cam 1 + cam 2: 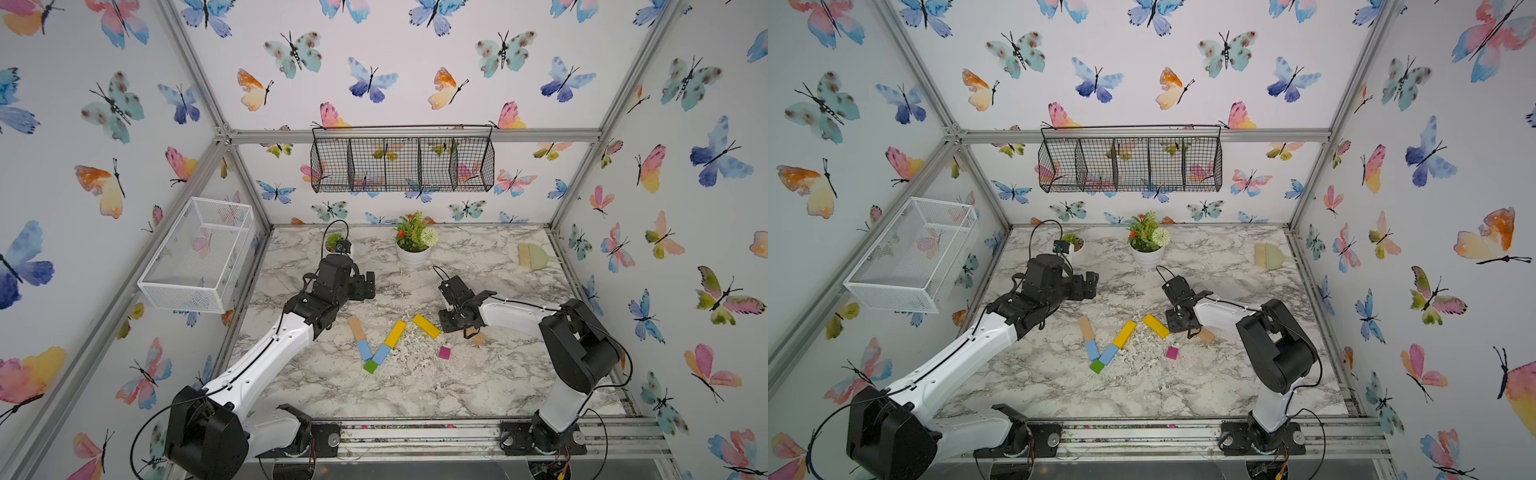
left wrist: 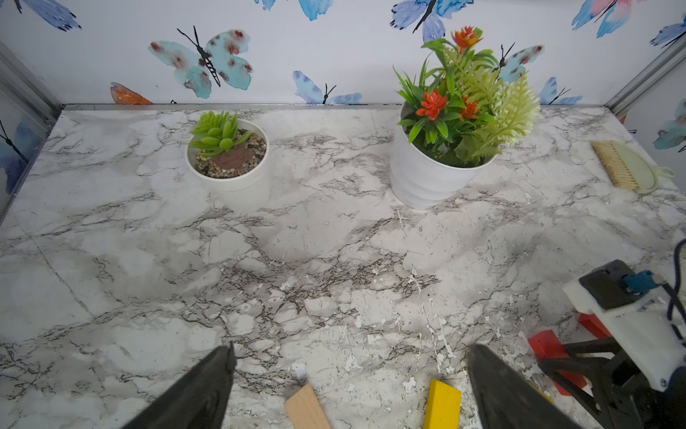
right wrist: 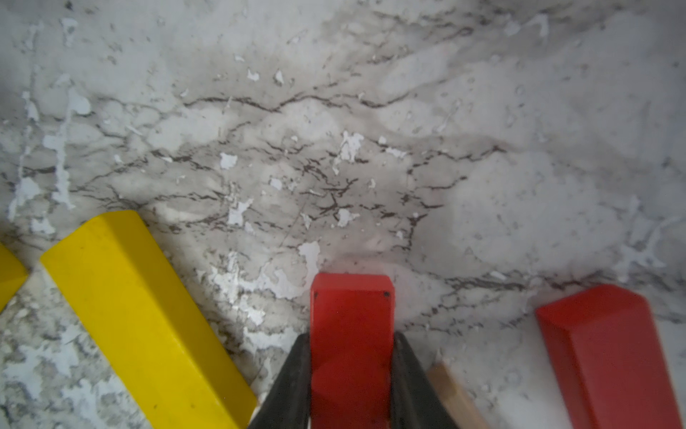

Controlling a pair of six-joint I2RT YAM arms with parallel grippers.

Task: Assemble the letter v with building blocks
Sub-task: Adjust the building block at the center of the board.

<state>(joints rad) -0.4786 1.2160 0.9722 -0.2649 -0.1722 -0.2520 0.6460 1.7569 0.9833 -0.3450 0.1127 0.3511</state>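
Red wood fills the right gripper [image 3: 350,334]: its jaws are clamped on the sides of a red bar [image 3: 352,304], though whether that bar is clear of the marble tabletop [image 1: 415,395] cannot be told. A second red bar [image 3: 608,353] lies just beside it, untouched. In a top view, a loose yellow bar [image 1: 426,326] sits at nine o'clock of this gripper, a loose tan block [image 1: 478,338] at four o'clock and the magenta cube [image 1: 444,353] at six o'clock, all near but apart. The letter v lies farther out at eight o'clock. Its point is the green cube [image 1: 370,366]. One arm runs toward eleven o'clock, made of a light blue bar [image 1: 364,350] and a tan bar [image 1: 356,327]. The other arm runs toward one o'clock, made of a second light blue bar [image 1: 381,353] and a yellow bar [image 1: 395,333]. The left gripper [image 2: 350,353] hovers at twelve o'clock of the cube with its jaws spread wide and nothing between them. The V already reads as a letter, so what is left is probably lengthening the arms with the unplaced pieces.
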